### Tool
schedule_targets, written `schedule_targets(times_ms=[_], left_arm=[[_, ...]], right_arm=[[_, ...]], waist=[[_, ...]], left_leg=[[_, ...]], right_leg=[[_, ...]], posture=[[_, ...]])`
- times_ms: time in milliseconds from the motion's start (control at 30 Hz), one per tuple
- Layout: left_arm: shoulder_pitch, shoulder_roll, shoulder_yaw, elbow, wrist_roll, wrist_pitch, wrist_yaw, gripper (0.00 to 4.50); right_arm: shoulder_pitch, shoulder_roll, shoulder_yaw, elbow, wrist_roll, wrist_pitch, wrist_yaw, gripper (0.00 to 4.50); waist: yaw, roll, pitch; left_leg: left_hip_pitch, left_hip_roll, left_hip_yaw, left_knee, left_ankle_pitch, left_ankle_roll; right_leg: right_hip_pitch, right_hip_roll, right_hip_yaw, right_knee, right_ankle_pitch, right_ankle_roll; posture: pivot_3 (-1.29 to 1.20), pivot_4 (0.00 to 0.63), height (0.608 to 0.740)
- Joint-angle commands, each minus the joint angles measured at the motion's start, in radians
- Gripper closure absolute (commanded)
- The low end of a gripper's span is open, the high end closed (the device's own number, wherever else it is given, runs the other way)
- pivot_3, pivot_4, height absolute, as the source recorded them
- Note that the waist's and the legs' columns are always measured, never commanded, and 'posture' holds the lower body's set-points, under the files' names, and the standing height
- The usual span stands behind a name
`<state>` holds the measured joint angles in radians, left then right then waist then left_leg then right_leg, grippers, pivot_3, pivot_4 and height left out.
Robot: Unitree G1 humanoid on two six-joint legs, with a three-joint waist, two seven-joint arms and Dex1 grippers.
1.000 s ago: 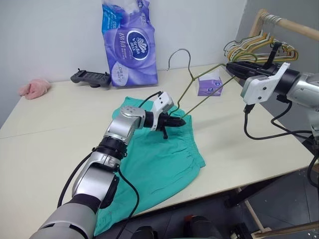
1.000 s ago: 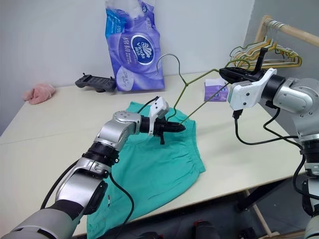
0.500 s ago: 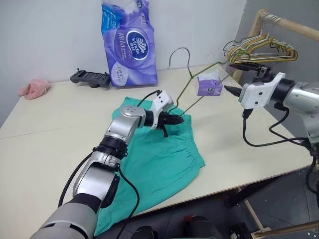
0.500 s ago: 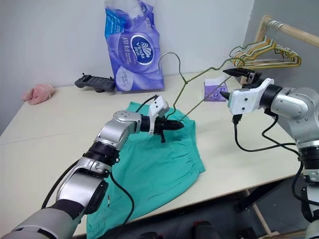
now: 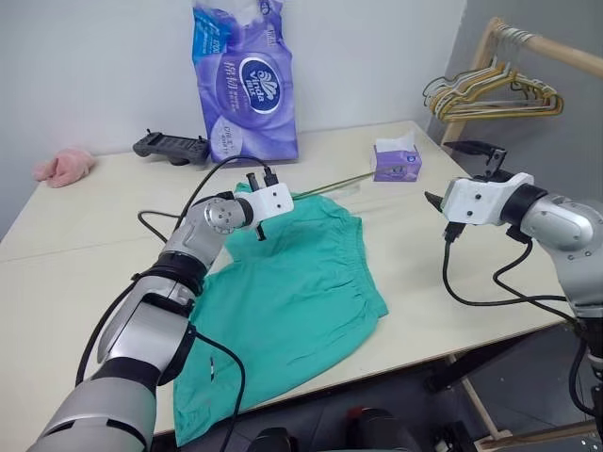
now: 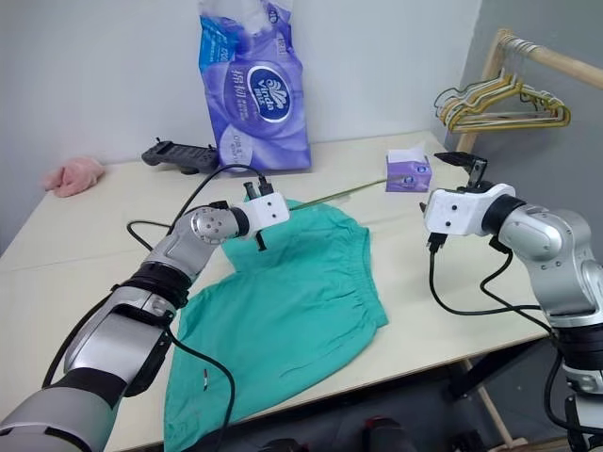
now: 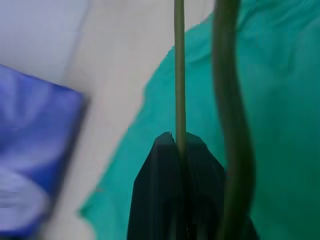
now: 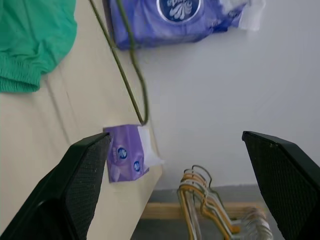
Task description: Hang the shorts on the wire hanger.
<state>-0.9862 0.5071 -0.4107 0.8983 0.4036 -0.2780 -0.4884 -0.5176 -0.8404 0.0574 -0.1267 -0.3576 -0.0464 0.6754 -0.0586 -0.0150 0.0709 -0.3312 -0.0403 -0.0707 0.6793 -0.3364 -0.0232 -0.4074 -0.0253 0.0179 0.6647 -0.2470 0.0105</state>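
Left gripper (image 7: 179, 150) clamped on wire hanger (image 5: 325, 185) | hanger lies low over shorts (image 5: 301, 282), long axis toward desk's (image 5: 85, 264) far right corner | right gripper (image 5: 457, 174) spread wide, empty.

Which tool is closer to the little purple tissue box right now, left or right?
Right. The right tool hangs open just beside the tissue box, toward the table's edge. The left tool is farther off over the shorts, shut on the wire hanger.
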Motion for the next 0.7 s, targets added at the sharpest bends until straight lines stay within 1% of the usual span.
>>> schedule_targets(times_ms=[33,233,333,567,700], left_arm=[[-0.072,0.018,-0.02,0.023,0.085,-0.112,0.115,4.5],[-0.098,0.017,-0.026,0.028,0.141,-0.218,0.174,4.5],[-0.101,0.016,-0.031,0.022,0.165,-0.248,0.189,4.5],[-0.091,0.014,-0.032,-0.007,0.186,-0.269,0.18,4.5],[-0.081,0.009,-0.039,-0.018,0.201,-0.271,0.181,4.5]], right_arm=[[-0.008,0.015,0.017,-0.026,-0.022,0.065,0.014,0.01],[-0.013,0.033,0.082,-0.005,-0.039,0.104,0.056,0.01],[-0.039,0.048,0.106,0.042,-0.055,0.108,0.039,0.01],[-0.118,0.074,0.136,0.155,-0.105,0.096,0.004,0.01],[-0.174,0.109,0.168,0.224,-0.127,0.084,-0.019,0.01]], waist=[[0.005,-0.001,0.0],[0.008,-0.001,-0.001],[0.007,-0.001,-0.001],[0.003,-0.001,-0.001],[0.001,-0.001,-0.001]], left_leg=[[0.0,0.0,0.0,0.0,0.0,0.0],[0.0,0.0,0.0,0.001,0.0,0.0],[0.0,0.0,0.001,0.001,0.0,0.0],[0.0,0.0,0.001,0.001,0.0,0.0],[0.0,0.0,0.001,0.001,0.0,0.0]], right_leg=[[0.0,0.0,0.0,0.0,0.0,0.001],[0.0,0.0,-0.001,0.0,0.0,0.001],[0.0,0.0,0.0,0.001,0.001,0.001],[0.0,0.001,0.0,0.001,0.001,0.001],[0.0,0.001,0.0,0.001,0.001,0.001]], posture=[[-0.12,0.02,0.74],[-0.11,0.015,0.74],[-0.11,0.014,0.74],[-0.11,0.014,0.74],[-0.11,0.016,0.74]])
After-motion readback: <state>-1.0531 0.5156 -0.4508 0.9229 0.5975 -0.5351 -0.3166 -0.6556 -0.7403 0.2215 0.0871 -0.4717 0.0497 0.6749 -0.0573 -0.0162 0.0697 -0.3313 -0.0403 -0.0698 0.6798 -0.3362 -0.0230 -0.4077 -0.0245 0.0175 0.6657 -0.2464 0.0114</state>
